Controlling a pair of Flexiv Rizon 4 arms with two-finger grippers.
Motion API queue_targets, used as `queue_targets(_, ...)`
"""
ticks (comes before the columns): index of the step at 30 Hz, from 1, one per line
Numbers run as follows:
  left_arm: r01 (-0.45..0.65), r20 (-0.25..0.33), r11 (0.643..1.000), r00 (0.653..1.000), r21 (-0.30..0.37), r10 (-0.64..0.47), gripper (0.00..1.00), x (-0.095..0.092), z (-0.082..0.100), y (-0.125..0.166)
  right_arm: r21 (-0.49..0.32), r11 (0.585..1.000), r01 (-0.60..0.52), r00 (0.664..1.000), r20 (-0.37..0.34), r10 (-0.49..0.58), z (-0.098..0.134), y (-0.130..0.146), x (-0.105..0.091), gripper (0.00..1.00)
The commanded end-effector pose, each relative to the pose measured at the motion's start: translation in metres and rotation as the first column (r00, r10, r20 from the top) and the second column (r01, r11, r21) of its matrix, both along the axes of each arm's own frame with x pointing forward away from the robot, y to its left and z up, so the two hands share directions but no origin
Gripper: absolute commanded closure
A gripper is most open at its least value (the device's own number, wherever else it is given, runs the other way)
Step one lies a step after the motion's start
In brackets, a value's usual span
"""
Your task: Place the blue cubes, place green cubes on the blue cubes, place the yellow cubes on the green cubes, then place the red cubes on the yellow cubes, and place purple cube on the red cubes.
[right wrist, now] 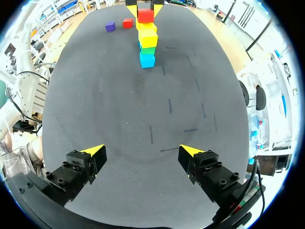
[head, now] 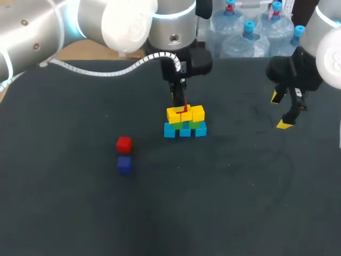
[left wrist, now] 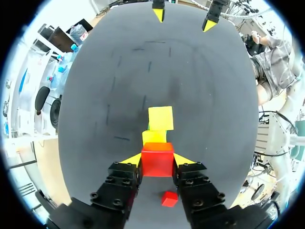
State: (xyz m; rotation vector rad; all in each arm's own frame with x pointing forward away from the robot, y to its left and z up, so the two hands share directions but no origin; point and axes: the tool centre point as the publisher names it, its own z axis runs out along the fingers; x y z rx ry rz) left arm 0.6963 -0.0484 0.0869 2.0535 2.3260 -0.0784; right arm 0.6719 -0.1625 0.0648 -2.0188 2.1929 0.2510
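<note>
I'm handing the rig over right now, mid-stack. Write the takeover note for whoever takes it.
Left pincer: shut on a small red cube, held at the yellow cubes; not released.
Right pincer: open, empty, over the dark table mat, apart from the cubes.
Done: light blue cubes at the bottom, green cubes on them, yellow cubes on top.
Loose on the mat: second red cube, purple cube, close together.
To do: set this red cube, then the second, then the purple cube.

left end effector (left wrist: 157,160) clamped, right (right wrist: 142,151) (aloft) — open
</note>
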Motion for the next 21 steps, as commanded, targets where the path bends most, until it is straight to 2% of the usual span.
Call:
queue_targets(1,0.0,0.002,1.0,1.0,-0.004,0.0,1.0,-0.0008,-0.0002,0.0019,0.002,1.0,-0.001,1.0,-0.001,0.001,-0.0006,-0.0002,0.0009,0.0)
queue_targets(21,0.028,-0.024,1.0,0.999,0.006,-0.028,1.0,0.0027,-0.0006,-0.0024,0.002,1.0,-0.001,1.0,-0.001,0.001,-0.0006,-0.0002,0.0009,0.0)
